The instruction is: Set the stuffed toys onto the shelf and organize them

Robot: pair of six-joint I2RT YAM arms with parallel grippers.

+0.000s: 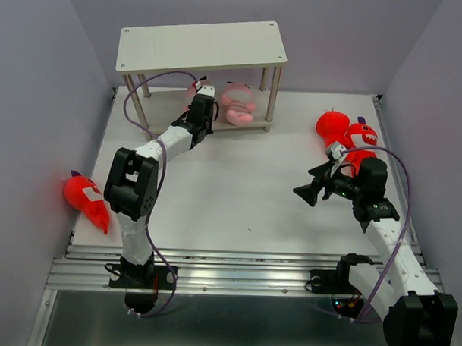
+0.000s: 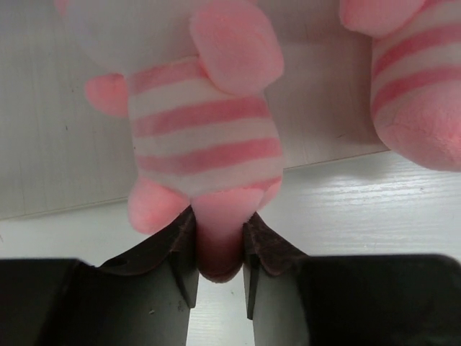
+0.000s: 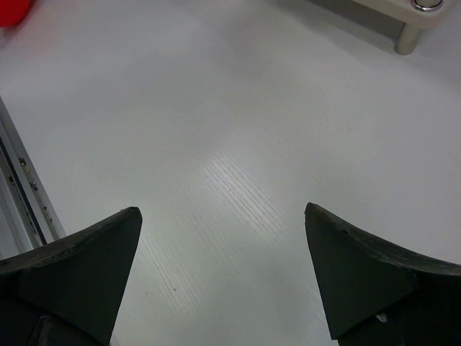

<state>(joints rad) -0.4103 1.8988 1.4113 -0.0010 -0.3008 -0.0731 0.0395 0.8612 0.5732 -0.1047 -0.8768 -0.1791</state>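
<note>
The shelf (image 1: 201,47) stands at the back of the table. One pink striped pig (image 1: 238,103) sits on its lower board (image 1: 251,127). My left gripper (image 1: 204,105) reaches under the top board and is opening around a limb of the second pink pig (image 2: 205,130), which rests upright at the lower board's front edge, left of the first pig (image 2: 418,79). One red shark (image 1: 86,198) lies at the table's left edge. Two more sharks (image 1: 333,125) (image 1: 361,138) lie at the right, behind my right arm. My right gripper (image 1: 306,192) is open and empty over bare table.
The right wrist view shows the bare white table between my open fingers (image 3: 94,245), a shelf leg (image 3: 407,37) at the top right and a bit of red shark (image 3: 11,9) at the top left. Grey walls close in both sides. A metal rail (image 1: 235,276) runs along the near edge.
</note>
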